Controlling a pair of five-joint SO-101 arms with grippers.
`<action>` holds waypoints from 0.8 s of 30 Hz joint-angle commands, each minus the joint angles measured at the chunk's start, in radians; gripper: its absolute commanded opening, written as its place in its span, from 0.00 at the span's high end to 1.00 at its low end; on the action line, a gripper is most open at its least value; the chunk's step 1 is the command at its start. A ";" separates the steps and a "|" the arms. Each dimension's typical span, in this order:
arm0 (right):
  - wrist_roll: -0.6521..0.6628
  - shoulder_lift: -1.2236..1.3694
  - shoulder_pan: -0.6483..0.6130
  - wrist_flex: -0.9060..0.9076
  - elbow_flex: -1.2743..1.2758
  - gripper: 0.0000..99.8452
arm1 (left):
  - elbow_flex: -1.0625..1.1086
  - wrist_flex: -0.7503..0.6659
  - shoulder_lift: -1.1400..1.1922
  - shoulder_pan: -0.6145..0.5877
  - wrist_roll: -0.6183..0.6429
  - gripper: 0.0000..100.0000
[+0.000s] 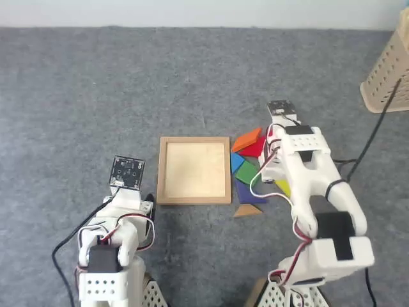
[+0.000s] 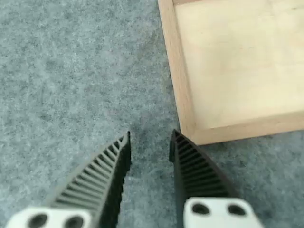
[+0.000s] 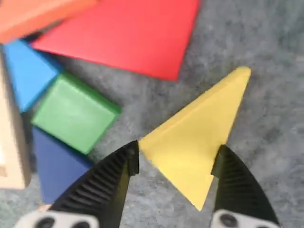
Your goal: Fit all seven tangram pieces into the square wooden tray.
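The square wooden tray (image 1: 161, 171) lies mid-carpet with nothing in it; its corner rim (image 2: 187, 124) is just beside my left gripper (image 2: 150, 140), which hovers open over bare carpet. The pieces lie right of the tray: orange (image 1: 248, 139), red (image 1: 257, 149), blue (image 1: 236, 161), green (image 1: 246, 171), dark blue (image 1: 249, 192) and a tan triangle (image 1: 248, 210). My right gripper (image 3: 175, 159) is open low over the yellow triangle (image 3: 199, 133), one finger at each of its sides. Red (image 3: 128, 33), green (image 3: 73, 111) and blue (image 3: 28, 71) lie just beyond.
A beige perforated basket (image 1: 390, 70) stands at the far right, with a black cable (image 1: 365, 153) running from it towards the right arm. Grey carpet stretches open behind and to the left of the tray.
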 commanded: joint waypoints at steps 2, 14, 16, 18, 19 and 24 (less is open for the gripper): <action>0.020 -0.107 -0.039 -0.002 -0.005 0.78 | -0.004 0.005 -0.015 0.000 0.008 0.87; -0.075 -0.108 -0.062 0.004 -0.009 0.69 | -0.004 0.005 -0.015 0.000 0.008 0.87; -0.078 -0.107 -0.053 -0.001 -0.008 0.66 | -0.004 0.005 -0.015 0.000 0.008 0.87; -0.080 -0.107 -0.047 -0.015 -0.009 0.66 | -0.004 0.005 -0.015 0.000 0.008 0.87; -0.080 -0.104 -0.045 -0.025 -0.009 0.67 | -0.004 0.005 -0.015 0.000 0.008 0.87; -0.138 -0.001 -0.044 -0.039 -0.068 0.67 | -0.004 0.005 -0.015 0.000 0.008 0.87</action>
